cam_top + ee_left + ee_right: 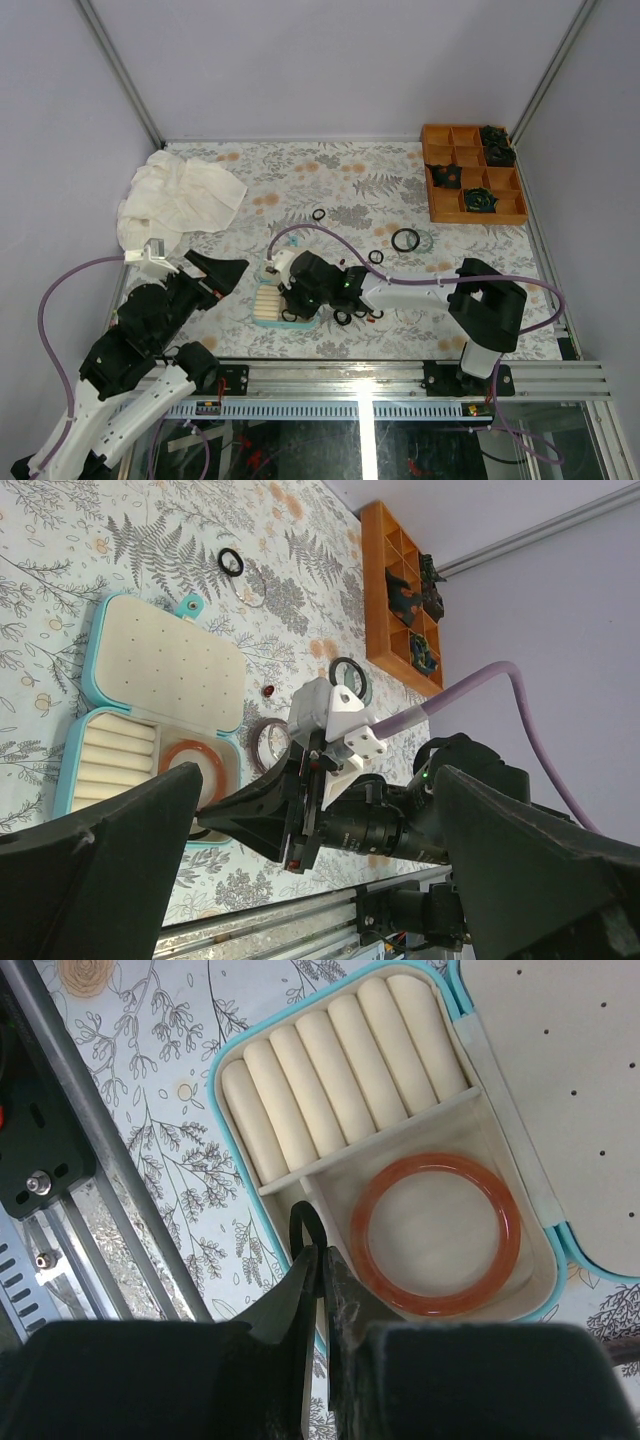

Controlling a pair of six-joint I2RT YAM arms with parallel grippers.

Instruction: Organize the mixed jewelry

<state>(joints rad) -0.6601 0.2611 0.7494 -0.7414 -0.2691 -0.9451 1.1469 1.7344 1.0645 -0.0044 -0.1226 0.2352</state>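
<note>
Near the left edge, the left claw [222,272] hangs spread and empty beside the teal case [165,665]. Over the open case the right claw [318,1260] is clenched on a small black ring [305,1222], above the small narrow compartment beside the pocket holding a reddish-brown bangle [437,1165]. Stowing that ring looks to be the step in hand, and next it should ease into that small compartment before letting go. Further right, loose rings [345,317] and a black bangle [405,240] lie on the table [300,180].

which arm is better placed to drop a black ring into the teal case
Right: the right tool is shut on a small black ring above the teal case; the left tool hangs open and empty beside it.
</note>
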